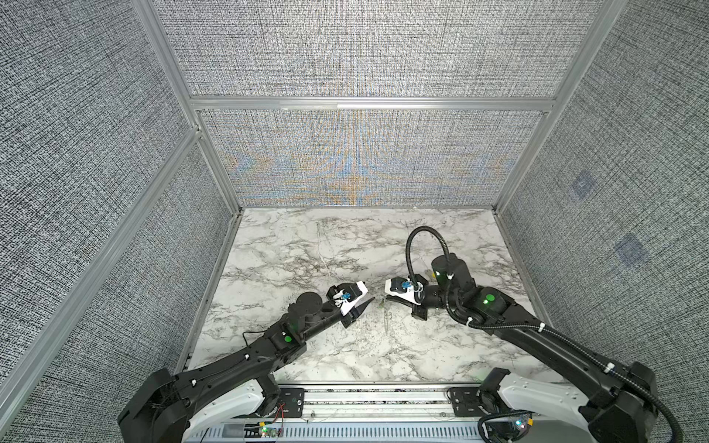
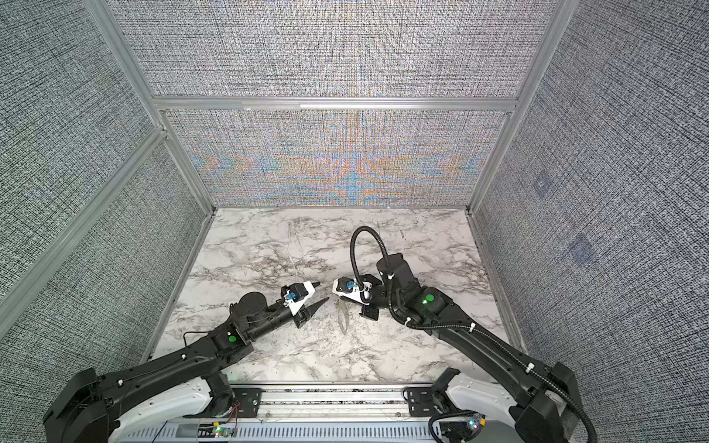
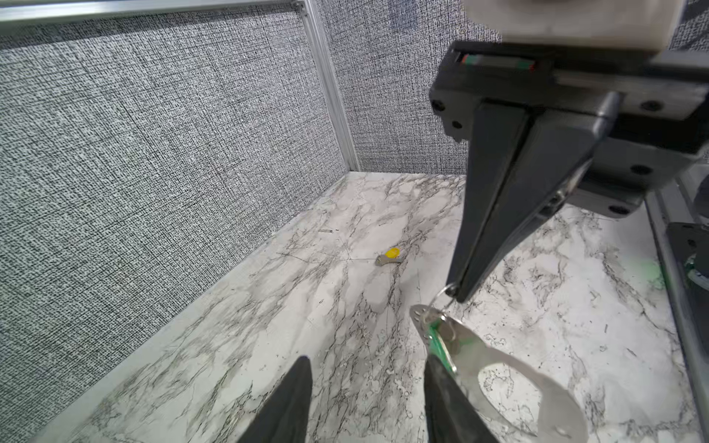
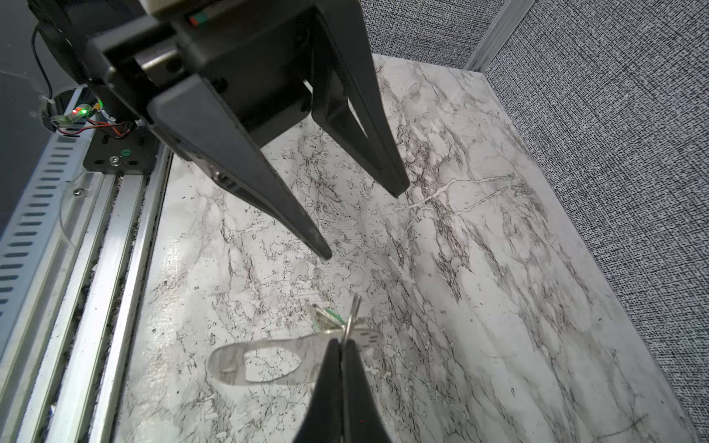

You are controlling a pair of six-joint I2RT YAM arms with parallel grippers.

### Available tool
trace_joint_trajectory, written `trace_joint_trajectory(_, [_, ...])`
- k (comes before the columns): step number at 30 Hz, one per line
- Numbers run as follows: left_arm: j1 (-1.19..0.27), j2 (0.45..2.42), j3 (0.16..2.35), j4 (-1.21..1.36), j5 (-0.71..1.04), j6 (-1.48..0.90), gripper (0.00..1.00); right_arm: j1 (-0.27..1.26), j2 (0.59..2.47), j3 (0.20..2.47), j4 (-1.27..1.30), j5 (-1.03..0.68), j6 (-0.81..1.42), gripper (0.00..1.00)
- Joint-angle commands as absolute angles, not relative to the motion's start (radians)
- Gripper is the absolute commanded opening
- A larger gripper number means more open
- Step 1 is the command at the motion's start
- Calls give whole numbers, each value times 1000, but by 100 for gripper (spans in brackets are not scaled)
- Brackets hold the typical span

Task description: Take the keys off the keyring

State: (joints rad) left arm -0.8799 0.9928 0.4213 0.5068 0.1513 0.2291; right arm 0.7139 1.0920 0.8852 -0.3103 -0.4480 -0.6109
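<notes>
My right gripper [image 4: 341, 345] was clenched tight. Its two tips pinched a small wire ring [image 4: 355, 307] that ran through a hole at the narrow end of the keyring [image 4: 230, 364], a flat grey metal plate with a long oval slot. The green-tagged key [image 4: 326, 316] sat at that same end, tucked against the plate.

The keyring was low over the marble table [image 4: 479, 268], between my two grippers. Whether its far end rested on the table I could not tell. In both top views it showed only faintly, just below my right tips.

My left gripper [image 3: 368, 358] was released, with its jaws partly apart and nothing between them. One of its fingers [image 3: 445, 395] stood just beside the green tag, though whether it touched I could not make out.

The yellow-tagged key [image 3: 389, 256] lay flat on the table by itself — off the keyring and well apart from it, out toward the woven grey wall panel [image 3: 153, 134].
</notes>
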Motion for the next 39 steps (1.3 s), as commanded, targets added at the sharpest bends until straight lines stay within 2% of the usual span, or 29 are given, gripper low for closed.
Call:
trace_joint_trajectory(1, [-878, 1025, 427, 531, 220, 241, 49, 713, 1088, 887, -276, -463, -621, 0])
trace_joint_trajectory(5, [-877, 1064, 409, 596, 274, 224, 50, 712, 1088, 892, -279, -459, -623, 0])
trace_joint_trajectory(13, [-878, 1115, 411, 637, 274, 218, 50, 713, 1088, 901, -279, -463, -627, 0])
trace_joint_trajectory(25, [-878, 1176, 416, 727, 225, 238, 38, 710, 1094, 910, -266, -482, -618, 0])
trace_joint_trajectory(28, [-877, 1190, 421, 739, 237, 237, 31, 711, 1096, 909, -255, -482, -612, 0])
trace_joint_trajectory(34, [-877, 1187, 424, 733, 241, 256, 8, 709, 1094, 906, -235, -449, -587, 0])
trace_joint_trajectory(39, [-877, 1178, 441, 689, 216, 282, 0, 703, 1095, 907, -236, -411, -562, 0])
